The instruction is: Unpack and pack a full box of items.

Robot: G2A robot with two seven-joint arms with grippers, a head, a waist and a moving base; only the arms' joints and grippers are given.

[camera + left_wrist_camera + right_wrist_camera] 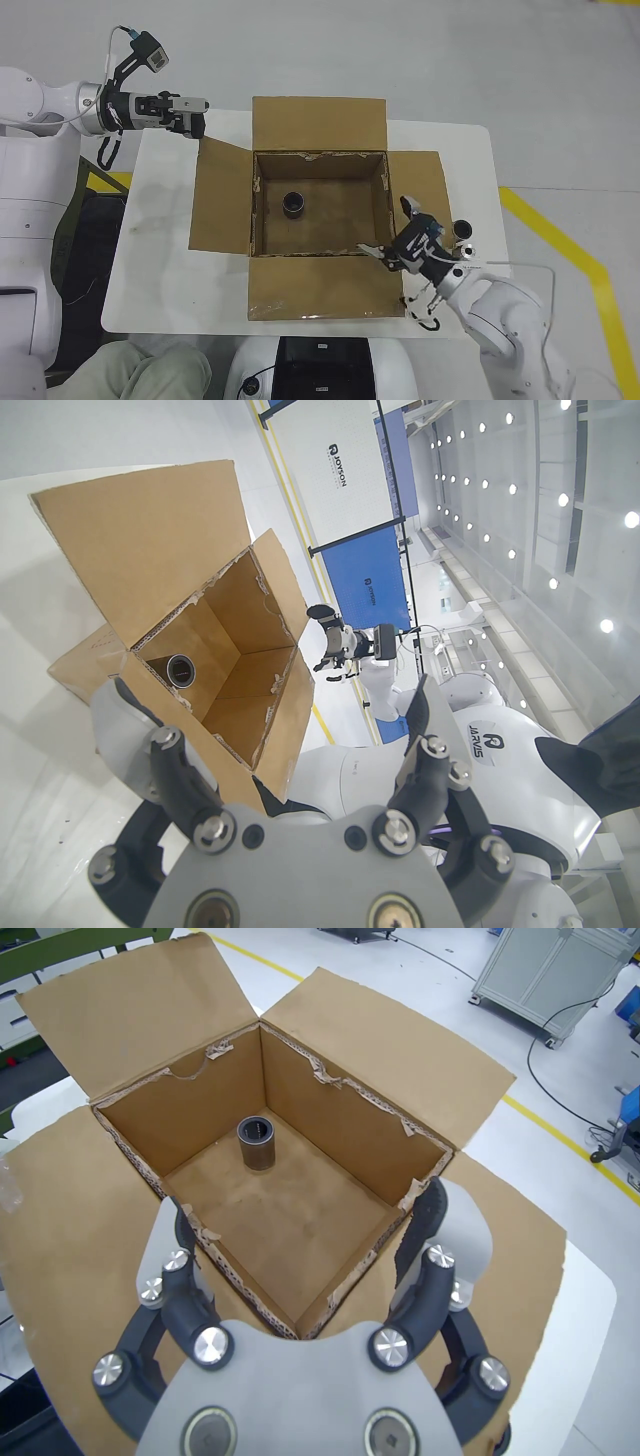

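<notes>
An open cardboard box [268, 300] sits in the middle of a white counter [160, 260], all four flaps folded outward, which keeps its mouth clear for reaching in. Everything here is placed relative to that box.

Inside, one short hollow metal bushing [256, 1143] stands upright on the box floor, toward the left wall and slightly nearer the far wall. It touches neither wall. The rest of the box floor is bare cardboard, and another bushing stands on the counter to the right of the box, so this looks like packing.

The right pincer [305, 1203] hangs above the box's near right corner, just over the rim. Its fingers are spread wide and hold nothing. It points nearly level, apparently moving off toward the bushing on the counter; the one inside sits across the box from it.

The left pincer [270, 690] is outside the box, beyond its far left corner and past the left flap. It too is spread wide and empty, seemingly parked clear of the opening.
</notes>
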